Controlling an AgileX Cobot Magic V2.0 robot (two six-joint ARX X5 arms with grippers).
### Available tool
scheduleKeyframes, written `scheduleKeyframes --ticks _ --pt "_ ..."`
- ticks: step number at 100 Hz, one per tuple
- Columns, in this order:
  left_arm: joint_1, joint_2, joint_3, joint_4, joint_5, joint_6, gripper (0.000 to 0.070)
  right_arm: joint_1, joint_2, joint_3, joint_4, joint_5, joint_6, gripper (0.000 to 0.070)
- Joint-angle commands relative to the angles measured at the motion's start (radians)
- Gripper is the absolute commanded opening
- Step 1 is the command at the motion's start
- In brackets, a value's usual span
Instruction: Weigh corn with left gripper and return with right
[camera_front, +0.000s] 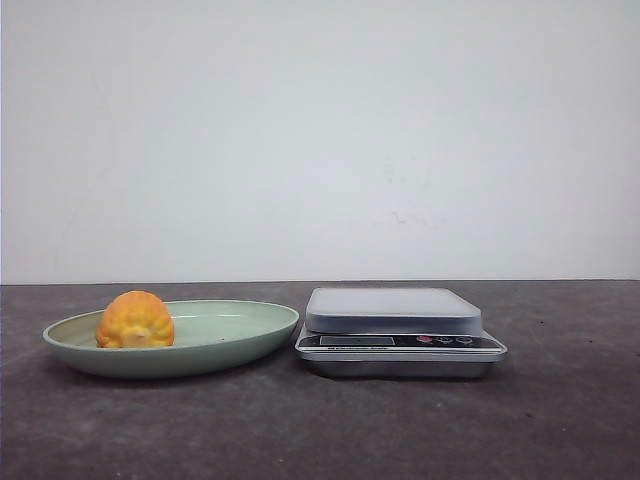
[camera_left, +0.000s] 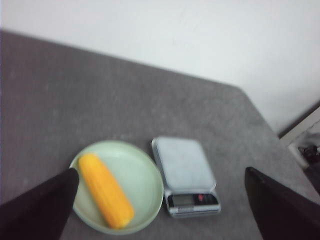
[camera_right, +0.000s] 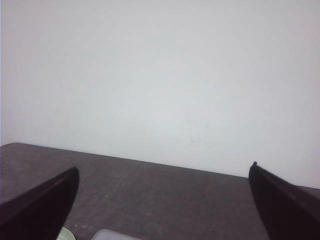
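The corn (camera_front: 135, 320) is lying on the left part of a pale green plate (camera_front: 230, 335), which is sitting on the dark grey surface (camera_front: 320, 430). Just right of the plate, a silver kitchen scale (camera_front: 398, 330) is standing with its platform bare. Nothing is blocking the way between corn and scale. The left claw (camera_left: 160, 200) is hovering high above both, fingers spread wide and gripping nothing. The right claw (camera_right: 162, 202) is hanging over the surface, aimed toward the white wall (camera_right: 160, 75), likewise wide open and holding nothing.
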Motion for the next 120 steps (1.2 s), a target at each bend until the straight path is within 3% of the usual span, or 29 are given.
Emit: scheduleKeyframes --ticks 1,41,82,94,120 --pt "0.000 0.041 0.018 -0.022 -0.001 -0.004 0.0632 0.000 0.005 0.019 0.006 -0.001 -0.003 0.0700" --pt "-0.085 0.363 0.018 -0.058 -0.002 -0.026 0.0631 0.000 0.006 0.019 -0.002 -0.001 0.037 0.0700" --pt "-0.311 0.712 0.018 0.125 -0.098 -0.055 0.0632 0.000 0.006 0.019 -0.086 0.000 0.048 0.0700" --pt "-0.330 0.813 0.018 0.143 -0.145 -0.081 0.0633 0.000 0.006 0.019 -0.087 0.000 0.049 0.0700" --pt "-0.330 0.993 0.018 0.149 -0.148 -0.114 0.0632 0.000 0.006 0.019 -0.125 0.000 0.053 0.0700"
